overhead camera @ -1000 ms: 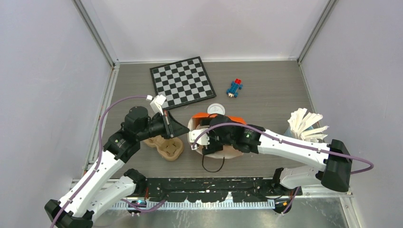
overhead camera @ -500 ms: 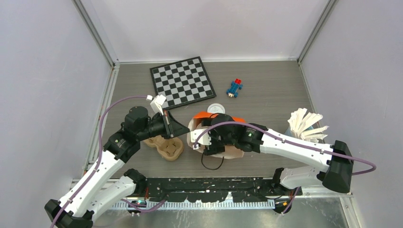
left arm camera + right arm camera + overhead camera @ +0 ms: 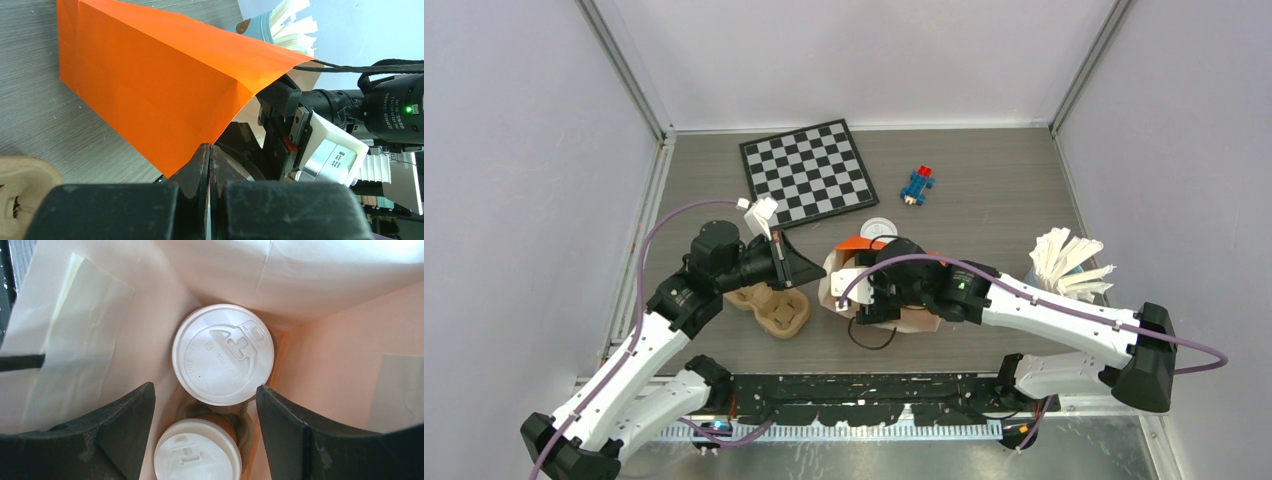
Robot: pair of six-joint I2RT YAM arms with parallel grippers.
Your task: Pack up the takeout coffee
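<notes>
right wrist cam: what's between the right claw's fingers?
Right wrist view: two white-lidded takeout coffee cups inside the paper bag: upper cup at the fingertips, lower brown kraft-paper cup between the fingers. The open right claw touches neither.

Bright, even, diffuse light, soft shadows; wrist views slightly soft up close.

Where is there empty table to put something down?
Back right: bare table between the blue toy, the right wall and the white strips. A smaller gap separates chessboard and toy. Crowded middle: orange bag, cup tray, left arm, right arm.
</notes>
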